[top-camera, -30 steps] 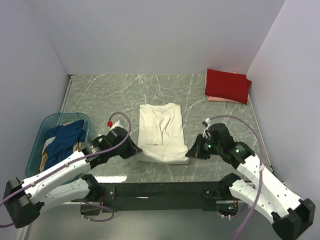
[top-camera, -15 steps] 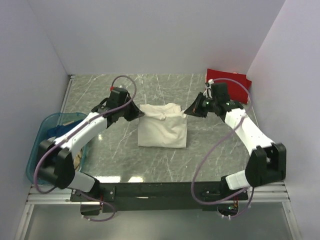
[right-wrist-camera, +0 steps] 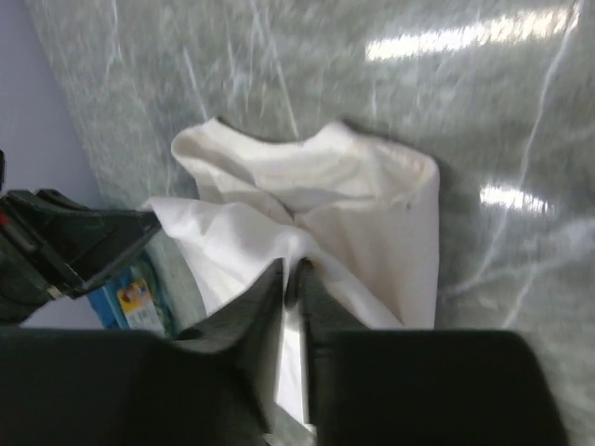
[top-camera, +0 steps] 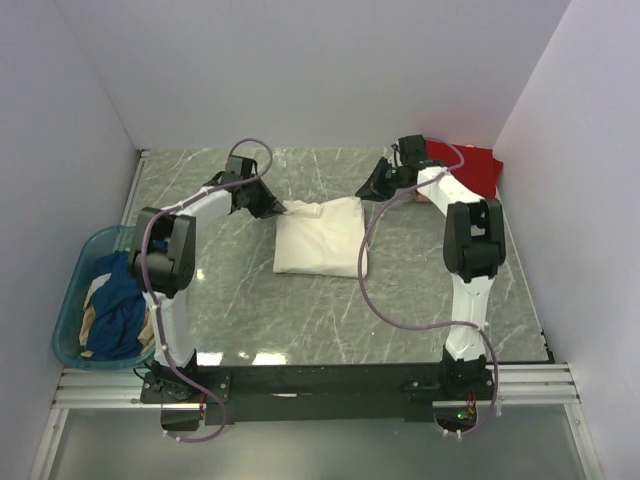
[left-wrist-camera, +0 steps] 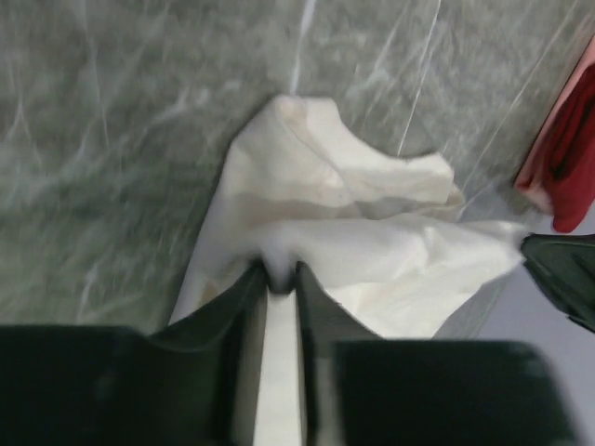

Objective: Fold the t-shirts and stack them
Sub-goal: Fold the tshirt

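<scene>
A cream-white t-shirt (top-camera: 318, 240) lies folded in half in the middle of the marble table. Its upper layer's edge is stretched between both grippers at the far side. My left gripper (top-camera: 282, 210) pinches the left corner; in the left wrist view cloth (left-wrist-camera: 372, 251) bunches between the narrow jaws of that gripper (left-wrist-camera: 279, 276). My right gripper (top-camera: 366, 193) pinches the right corner, with cloth (right-wrist-camera: 372, 214) caught at its tips (right-wrist-camera: 291, 271). A red t-shirt (top-camera: 470, 166) lies folded at the back right corner. A dark blue t-shirt (top-camera: 118, 298) and a tan one (top-camera: 90, 320) sit in the basket.
The teal plastic basket (top-camera: 72, 290) stands at the left near edge. Both arms reach far across the table, cables looping above them. White walls close in the table on three sides. A black rail (top-camera: 320, 380) runs along the near edge.
Both grippers carried the shirt's near edge up and over to the far side, folding it in half. The arms went from bent near the rail to stretched out.
</scene>
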